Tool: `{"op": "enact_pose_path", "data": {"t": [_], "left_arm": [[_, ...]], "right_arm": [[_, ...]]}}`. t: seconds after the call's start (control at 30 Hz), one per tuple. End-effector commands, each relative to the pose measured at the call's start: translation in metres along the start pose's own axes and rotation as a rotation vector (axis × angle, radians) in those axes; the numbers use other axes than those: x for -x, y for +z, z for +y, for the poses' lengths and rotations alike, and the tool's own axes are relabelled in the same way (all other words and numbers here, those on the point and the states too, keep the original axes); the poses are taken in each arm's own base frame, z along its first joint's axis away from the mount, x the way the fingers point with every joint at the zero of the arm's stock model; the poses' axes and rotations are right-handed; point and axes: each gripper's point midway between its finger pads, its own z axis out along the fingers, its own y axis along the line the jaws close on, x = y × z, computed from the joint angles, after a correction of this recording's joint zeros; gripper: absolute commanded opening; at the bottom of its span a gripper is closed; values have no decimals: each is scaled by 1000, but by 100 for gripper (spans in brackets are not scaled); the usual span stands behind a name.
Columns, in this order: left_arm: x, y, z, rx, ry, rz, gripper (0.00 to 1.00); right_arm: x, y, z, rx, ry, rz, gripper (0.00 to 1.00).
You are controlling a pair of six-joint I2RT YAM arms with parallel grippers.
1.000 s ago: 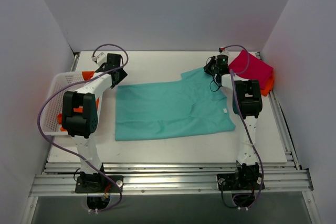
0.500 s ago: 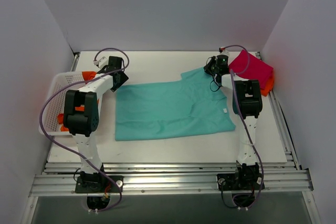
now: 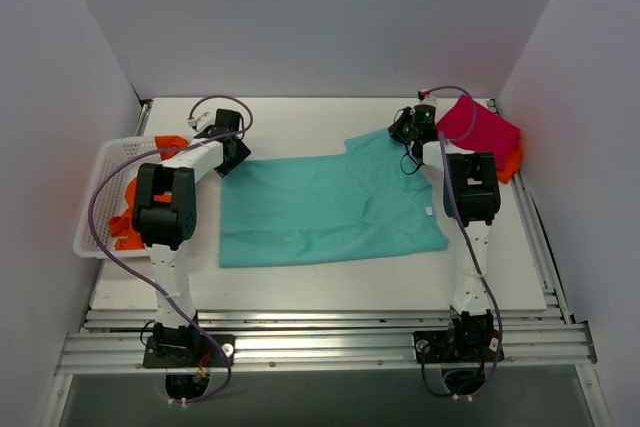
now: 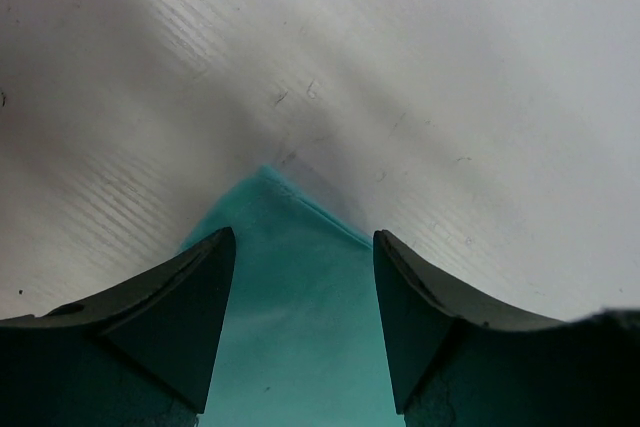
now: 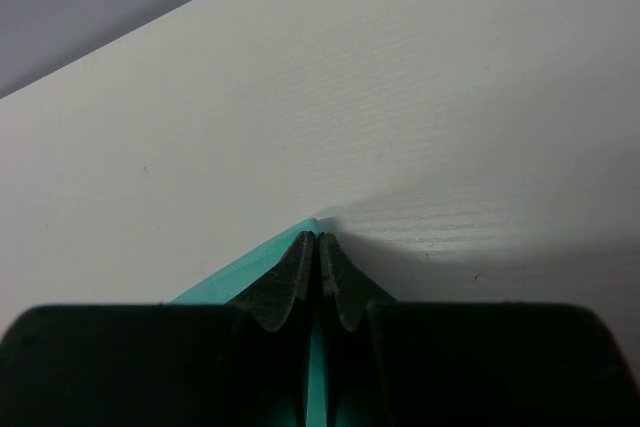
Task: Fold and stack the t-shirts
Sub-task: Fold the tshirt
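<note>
A teal t-shirt [image 3: 330, 209] lies spread flat across the middle of the table. My left gripper [image 3: 232, 155] hovers open at its far left corner. In the left wrist view that teal corner [image 4: 295, 297] shows between the spread fingers of the left gripper [image 4: 303, 242], untouched. My right gripper [image 3: 398, 132] sits at the shirt's far right corner, shut on the cloth. The right wrist view shows the right gripper [image 5: 318, 239] pinching a teal edge [image 5: 240, 267]. A folded magenta t-shirt [image 3: 485, 127] rests on an orange t-shirt [image 3: 512, 162] at the far right.
A white mesh basket [image 3: 105, 162] stands at the left table edge with orange t-shirts [image 3: 130, 222] inside. White walls close in on the left, back and right. Metal rails run along the near edge by the arm bases.
My left arm has lowered its open gripper over the teal shirt's far left corner. The right arm and the shirts have not moved.
</note>
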Motion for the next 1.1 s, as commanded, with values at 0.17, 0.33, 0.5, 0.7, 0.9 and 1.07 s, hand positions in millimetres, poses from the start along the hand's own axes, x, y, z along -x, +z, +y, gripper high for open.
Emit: {"op": "enact_pose_path", "data": {"t": [0.17,0.33,0.5,0.7,0.9,1.07], "left_arm": [[4,12,-1,49,1,28,58],[-1,20,0,73,20,53,40],[-2,25,-1,85,38,64,24],[-3,28,-3,81,54,72,14],[14,9,-13,84,71,4,30],[31,0,-19,95,73,3,74]], "right_arm": [[-1,-11,-8,-20,15,32,0],[-1,-11,-10,-12,26,34,0],[-1,-11,-10,-4,30,35,0],[-1,-11,-10,1,36,36,0],[1,-12,-11,9,45,33,0],[1,-12,-13,22,60,33,0]]}}
